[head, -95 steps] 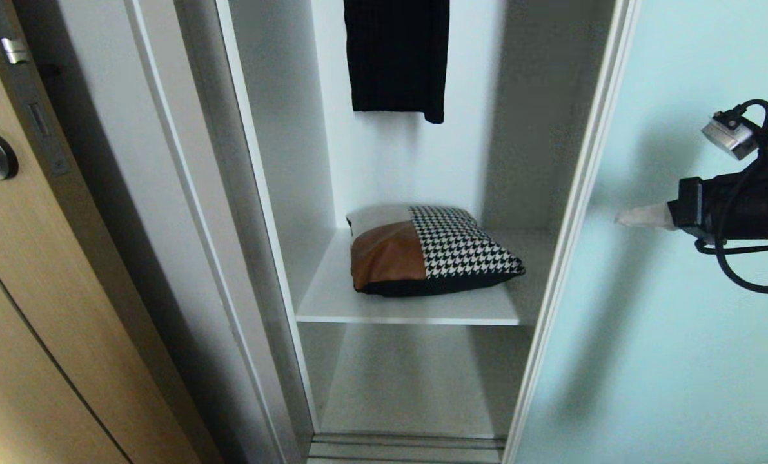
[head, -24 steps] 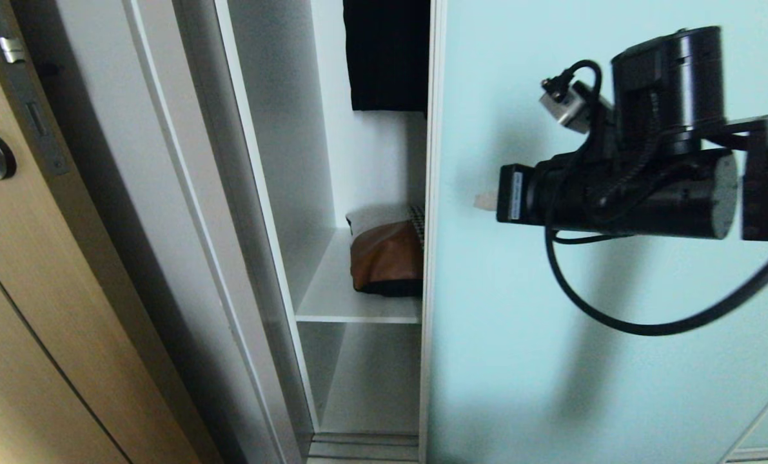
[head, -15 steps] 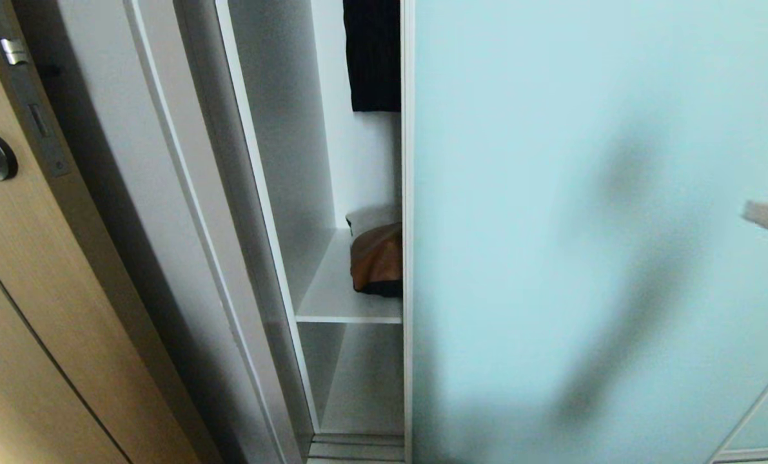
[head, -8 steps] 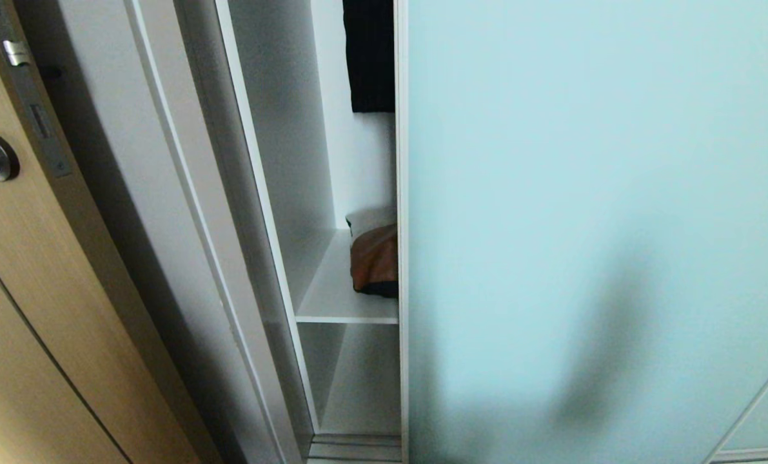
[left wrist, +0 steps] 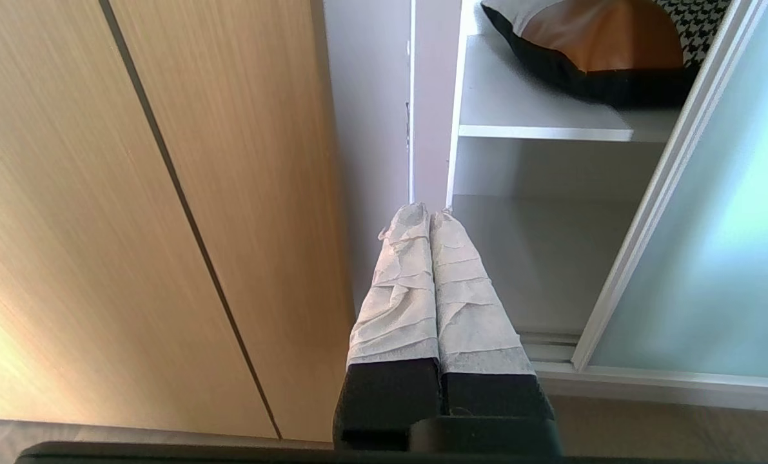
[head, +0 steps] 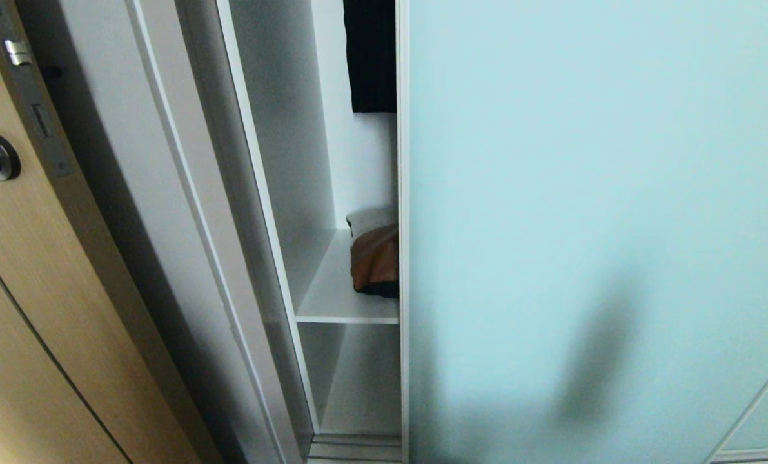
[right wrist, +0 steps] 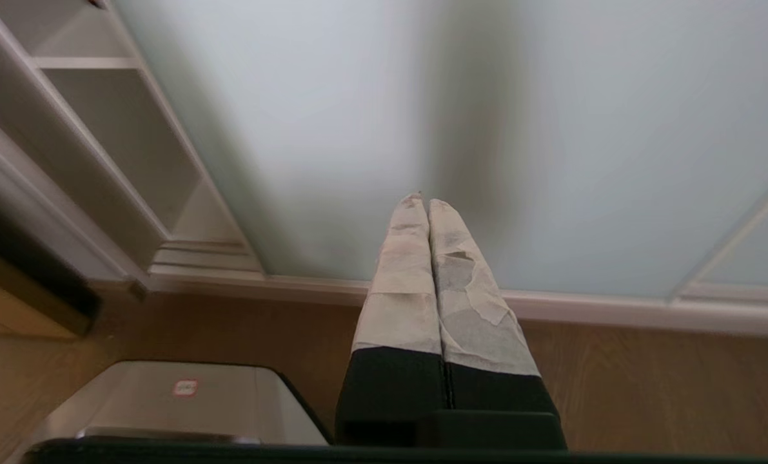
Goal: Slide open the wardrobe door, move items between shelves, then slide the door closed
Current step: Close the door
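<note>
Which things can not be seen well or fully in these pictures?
- Cushion: head view, mostly hidden behind the sliding door; only its brown and white end shows.
- Black garment: head view, cut by the top edge and the door frame.
- Both arms: outside the head view.
- Shelf: left wrist view, its far end hidden by the door frame.

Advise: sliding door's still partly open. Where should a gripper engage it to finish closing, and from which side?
Probably the sliding wardrobe door by its thin metal leading edge, approached from the open gap, then pushed toward the wardrobe side panel. The frosted face is flat, with no handle visible. Stay below the cushion sitting just behind that edge.
</note>
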